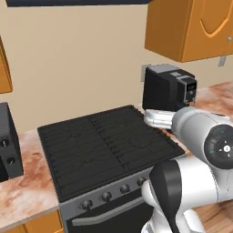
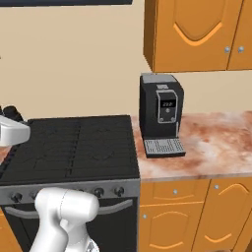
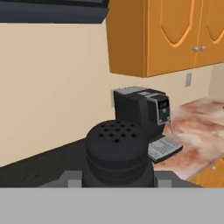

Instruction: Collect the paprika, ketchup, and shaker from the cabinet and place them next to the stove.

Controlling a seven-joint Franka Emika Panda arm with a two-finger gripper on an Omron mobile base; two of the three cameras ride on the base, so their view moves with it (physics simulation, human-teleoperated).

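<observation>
The shaker (image 3: 117, 151), a black cylinder with a rounded, perforated top, stands upright close in front of the hand camera. My gripper (image 3: 118, 177) is shut on it, with grey fingers pressed against its lower sides. It hangs above the stove (image 1: 104, 141), whose black cooktop (image 3: 39, 166) lies beneath and behind it. The same wide black stove (image 2: 74, 142) shows its knobs and silver handle in the right base view. My white forearm (image 1: 159, 119) reaches over the stove's front. The paprika, the ketchup and the cabinet are out of view.
A black coffee machine (image 2: 160, 110) (image 1: 168, 86) (image 3: 140, 109) stands on the marble counter (image 2: 211, 142) just right of the stove. Orange grooved-door cabinets (image 2: 197, 34) (image 3: 166, 35) hang above it. A black box with knobs (image 1: 7, 141) sits on the counter left of the stove.
</observation>
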